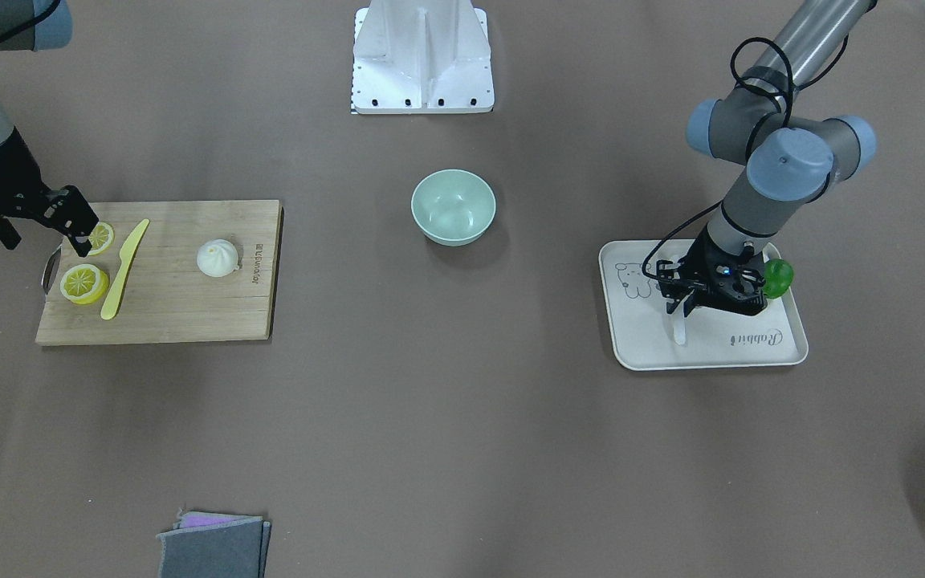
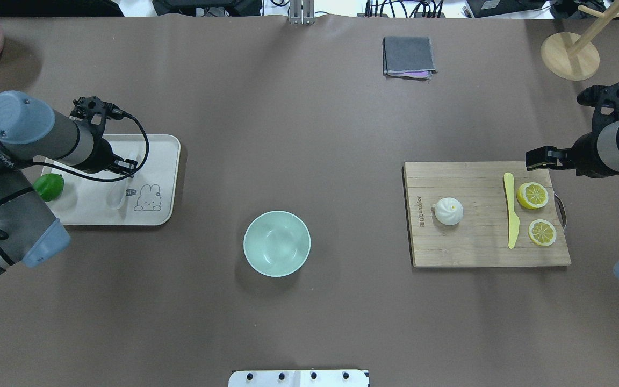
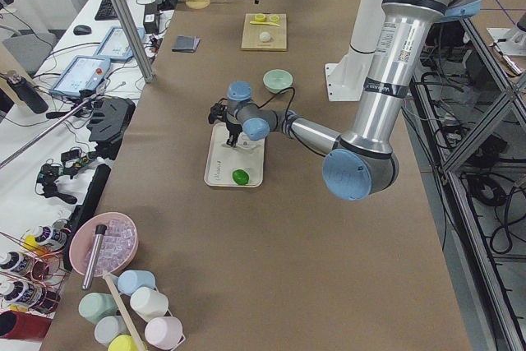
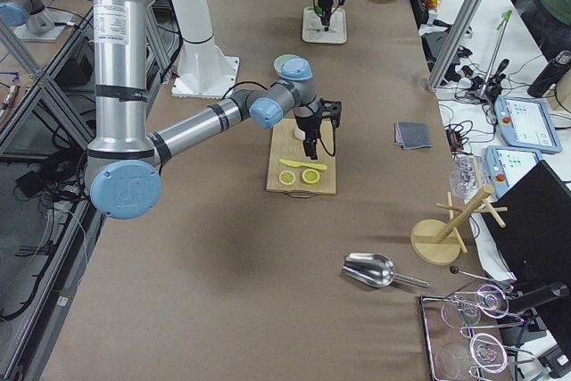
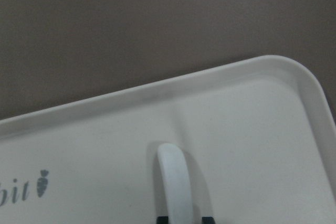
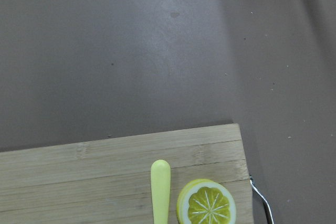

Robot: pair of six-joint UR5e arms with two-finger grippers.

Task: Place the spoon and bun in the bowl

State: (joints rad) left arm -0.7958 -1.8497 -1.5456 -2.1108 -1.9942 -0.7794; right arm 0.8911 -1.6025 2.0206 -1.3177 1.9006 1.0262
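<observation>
I judge the spoon pick-up to be the step in hand. The left gripper (image 1: 681, 309) stands low over the spoon (image 1: 680, 331) on the tray (image 1: 655, 349), a dark fingertip (image 5: 163, 219) set narrowly either side of the handle, though I cannot tell whether they pinch it. The next move calls for a firm close, a lift over the tray rim and a carry to the empty bowl (image 1: 453, 207) at mid-table. The bun (image 1: 218, 258) sits on the cutting board (image 1: 173, 301), and the right gripper (image 1: 77, 233) hangs over a lemon slice (image 1: 101, 238), its fingers wide open and out of its wrist view.
</observation>
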